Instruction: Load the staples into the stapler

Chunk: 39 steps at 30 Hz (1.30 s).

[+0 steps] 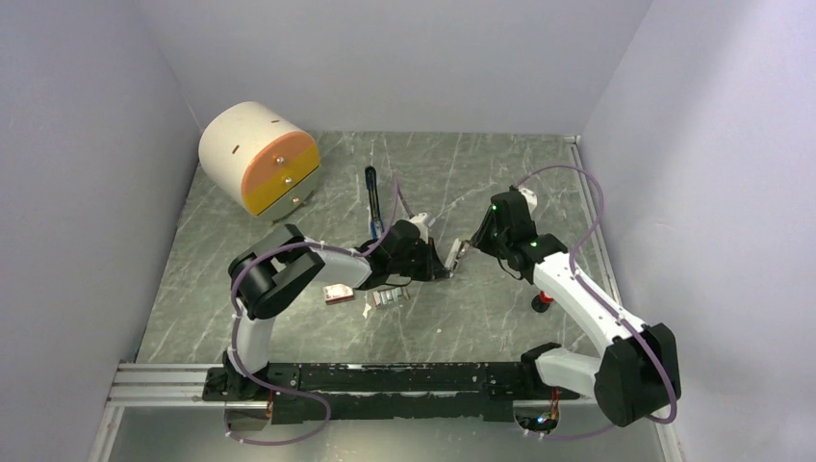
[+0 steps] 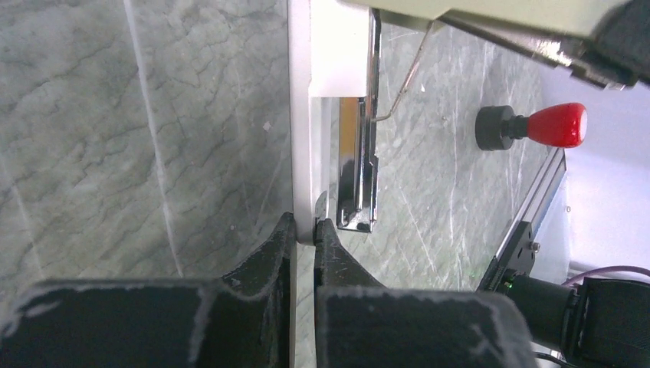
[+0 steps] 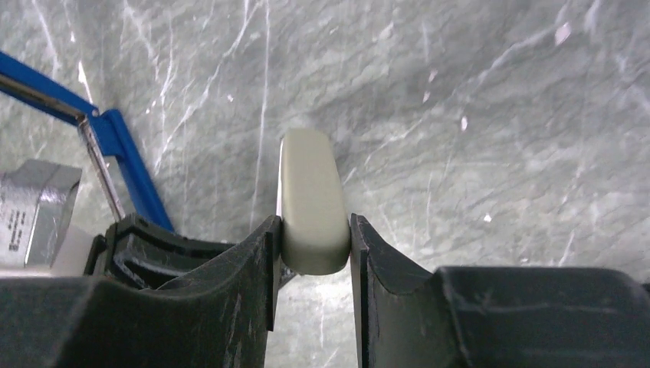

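Looking over the grey table [image 1: 462,173], the biggest thing is a round cream and orange drum [image 1: 258,157] at the far left. Both arms meet in the middle. The right gripper [image 3: 314,224] is closed on a beige bar [image 3: 310,192], one finger on each long side. The left gripper [image 2: 305,226] is pinched fully together on the thin edge of a white plate [image 2: 303,115]. A shiny metal channel [image 2: 356,176] sits just beside this plate.

The blue stapler [image 1: 371,200] lies beyond the left fingers, and its long axis points away from the arm bases. The left arm is nearer to it. The staples [image 1: 388,298] lie on the near side of that arm, near a small pink box [image 1: 337,294]. A red-capped cylinder [image 2: 529,126] lies beside the right arm.

I judge that both hands are busy away from the stapler. Its hinge is cut off at the edge of the right wrist view. The staples are small but can be made out.
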Available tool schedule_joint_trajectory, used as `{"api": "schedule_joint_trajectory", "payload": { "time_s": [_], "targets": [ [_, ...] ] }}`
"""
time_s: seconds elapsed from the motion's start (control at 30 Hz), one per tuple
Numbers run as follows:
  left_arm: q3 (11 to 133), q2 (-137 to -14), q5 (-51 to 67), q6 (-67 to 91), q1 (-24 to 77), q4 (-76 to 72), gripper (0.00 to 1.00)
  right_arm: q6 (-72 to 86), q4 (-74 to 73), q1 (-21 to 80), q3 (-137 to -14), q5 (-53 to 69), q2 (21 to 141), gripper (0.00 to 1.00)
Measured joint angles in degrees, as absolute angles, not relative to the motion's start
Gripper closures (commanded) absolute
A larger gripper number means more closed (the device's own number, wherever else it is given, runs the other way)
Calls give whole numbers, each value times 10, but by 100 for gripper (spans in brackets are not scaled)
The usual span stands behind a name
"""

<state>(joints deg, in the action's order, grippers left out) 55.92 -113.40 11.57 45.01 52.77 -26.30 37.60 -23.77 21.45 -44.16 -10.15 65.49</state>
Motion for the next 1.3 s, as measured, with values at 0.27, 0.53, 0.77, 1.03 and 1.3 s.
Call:
{"api": "schedule_joint_trajectory", "payload": {
  "time_s": [0.27,0.53,0.77,1.03,1.3],
  "targets": [
    [582,-1161,118,464,536,-257,95,347,-218,193,-480,-139,729,81],
    [608,-1176,126,489,537,-238,95,322,-177,164,-521,-143,816,79],
    [612,-1176,126,489,538,-229,95,314,-122,146,-527,-137,860,77],
    [615,-1176,116,498,543,-223,95,303,-77,126,-500,-83,853,57],
    [615,-1166,94,524,548,-196,95,311,-78,124,-461,-25,838,27]
  ]
}}
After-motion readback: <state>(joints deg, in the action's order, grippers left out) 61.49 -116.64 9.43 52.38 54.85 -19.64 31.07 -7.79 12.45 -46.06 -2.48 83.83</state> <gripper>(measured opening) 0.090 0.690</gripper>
